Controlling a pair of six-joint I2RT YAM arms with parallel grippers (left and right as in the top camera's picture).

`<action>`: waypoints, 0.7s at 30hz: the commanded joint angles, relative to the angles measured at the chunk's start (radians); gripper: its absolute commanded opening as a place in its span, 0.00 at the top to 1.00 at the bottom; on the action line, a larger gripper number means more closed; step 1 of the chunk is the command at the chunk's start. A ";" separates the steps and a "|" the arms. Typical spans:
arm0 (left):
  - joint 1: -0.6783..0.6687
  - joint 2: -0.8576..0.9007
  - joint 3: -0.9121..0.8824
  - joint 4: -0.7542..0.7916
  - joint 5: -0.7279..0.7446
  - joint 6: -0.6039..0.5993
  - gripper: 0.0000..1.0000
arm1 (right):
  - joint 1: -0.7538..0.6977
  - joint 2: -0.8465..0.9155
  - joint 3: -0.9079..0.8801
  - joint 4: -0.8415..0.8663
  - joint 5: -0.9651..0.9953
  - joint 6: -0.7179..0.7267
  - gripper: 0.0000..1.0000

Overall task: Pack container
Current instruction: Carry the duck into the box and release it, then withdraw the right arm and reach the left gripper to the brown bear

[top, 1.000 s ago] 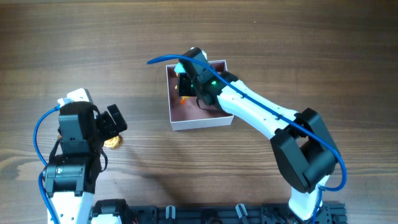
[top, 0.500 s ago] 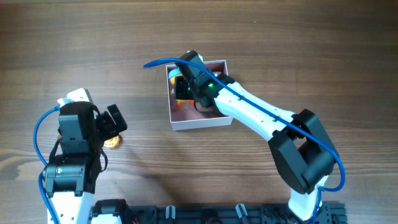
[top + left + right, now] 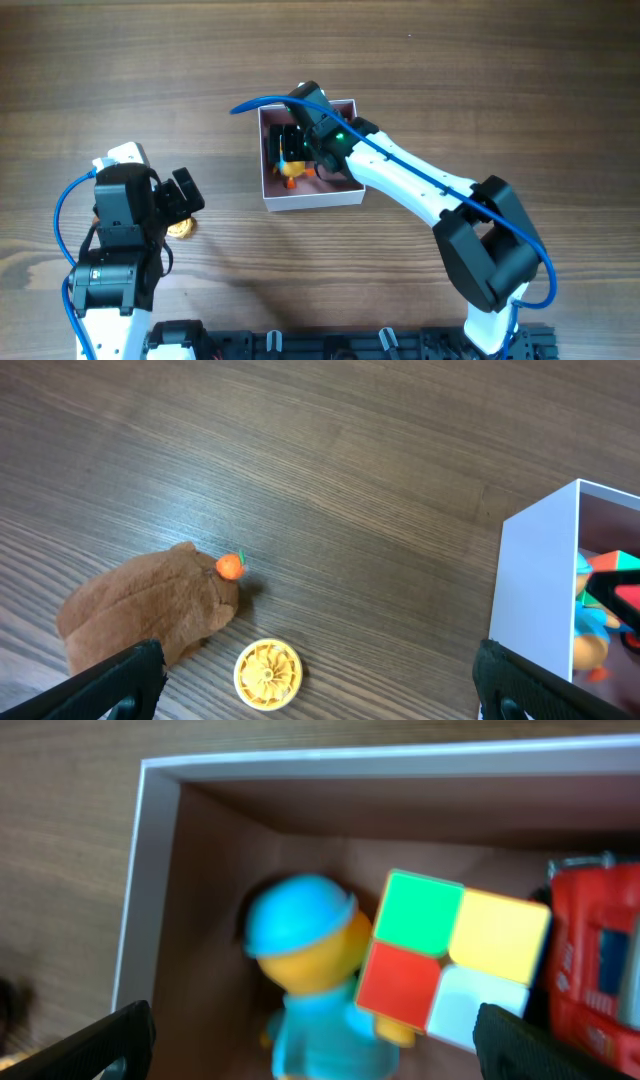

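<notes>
1. Jaws of left gripper (image 3: 320, 690) wide, nothing between them. It hangs over the table (image 3: 380, 450) at the robot's near left and looks idle.
2. Loose items under it: brown plush (image 3: 150, 615) with a small orange bit (image 3: 230, 565) at its edge, and a yellow disc (image 3: 267, 673) just beside the plush. All lie outside the container, so packing is not finished.
3. Container (image 3: 312, 199) sits mid-table, well apart from the plush, on its right. Inside are a blue-capped figure (image 3: 300, 925), a cube (image 3: 450, 965) against it, and a red toy (image 3: 595, 990) on the cube's other side.
4. Right gripper (image 3: 315, 1045) is down within the container's walls, over the figure. Jaws wide, gripping nothing. Cannot tell whether a finger brushes the figure.
5. Step, as judged: drop-off into the container. The next move calls for lifting the right arm straight up, clear of walls and toys. After that comes a grasp on the plush or disc, and the left arm is nearer to both.
</notes>
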 commanded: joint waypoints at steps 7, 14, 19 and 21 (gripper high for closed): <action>0.006 0.005 0.023 -0.010 0.014 0.005 0.00 | -0.143 -0.554 0.007 -0.335 0.265 -0.002 0.00; 0.011 0.019 0.112 -0.117 0.058 0.002 0.00 | -0.554 -0.754 0.002 -0.715 0.220 -0.075 0.00; 0.114 0.138 0.374 -0.360 0.058 0.079 0.00 | -0.624 -0.726 -0.053 -0.761 0.202 -0.118 0.00; 0.185 0.192 0.455 -0.437 0.057 0.161 0.00 | -0.624 -0.707 -0.085 -0.752 0.193 -0.118 0.00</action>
